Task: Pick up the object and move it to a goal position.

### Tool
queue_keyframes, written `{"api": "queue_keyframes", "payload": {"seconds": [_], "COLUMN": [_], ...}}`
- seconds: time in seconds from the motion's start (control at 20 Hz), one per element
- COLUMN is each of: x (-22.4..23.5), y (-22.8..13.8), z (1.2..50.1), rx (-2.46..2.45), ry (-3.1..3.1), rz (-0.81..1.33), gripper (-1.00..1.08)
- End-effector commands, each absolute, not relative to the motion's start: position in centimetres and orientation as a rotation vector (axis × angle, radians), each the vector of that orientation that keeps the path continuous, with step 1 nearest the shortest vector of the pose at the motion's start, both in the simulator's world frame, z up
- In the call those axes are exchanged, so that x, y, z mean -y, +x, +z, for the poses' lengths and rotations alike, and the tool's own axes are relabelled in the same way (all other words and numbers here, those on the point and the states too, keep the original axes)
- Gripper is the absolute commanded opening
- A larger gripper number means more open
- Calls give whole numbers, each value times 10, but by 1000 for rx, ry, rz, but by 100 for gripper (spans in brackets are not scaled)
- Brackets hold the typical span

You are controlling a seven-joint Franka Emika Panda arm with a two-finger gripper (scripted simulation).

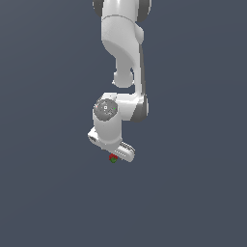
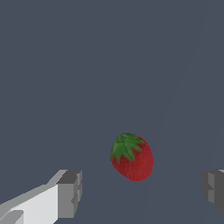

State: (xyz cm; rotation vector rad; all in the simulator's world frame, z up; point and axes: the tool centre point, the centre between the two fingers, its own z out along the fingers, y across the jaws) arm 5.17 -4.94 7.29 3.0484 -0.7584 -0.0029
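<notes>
Wrist view, nearest first: two grey finger pads (image 2: 70, 192) of the gripper (image 2: 142, 190), spread wide, nothing pinched. One pad on a white finger body, cut off by the frame edge; the other pad only partly in frame, rest cropped. Gap between them open & unobstructed.

Just beyond the pads: the strawberry (image 2: 131, 156), red w/ green leafy cap, lying on the dark blue-grey floor (image 2: 109, 65). Sits within the span between the pads, apart from both, nearer the white-bodied one. No contact visible. Cap tilted to one side, not upright. Floor plain, no edges or corners in frame, so no placing by those.

Exterior view, farther off: white arm (image 1: 123, 43) hanging down from the top edge, base cut off there. Wrist & hand bent low over the floor. Gripper (image 1: 115, 153) seen from behind/above; fingers mostly hidden by the hand body, spread not readable here. Strawberry (image 1: 113, 158) just a tiny red-green speck peeking out under the hand, partly covered by it; shape hard to make out. Whether resting on floor or lifted: can't tell from this view.
</notes>
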Motion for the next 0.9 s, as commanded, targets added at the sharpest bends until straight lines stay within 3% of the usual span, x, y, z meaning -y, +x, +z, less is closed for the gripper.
{"api": "queue_keyframes", "payload": {"seconds": [0.0, 0.85], "x": [49, 50], "y": [52, 53], "z": [73, 23], "rx": [758, 767], "ry": [3049, 3047], "rz": [-2, 0], "gripper": [100, 100]}}
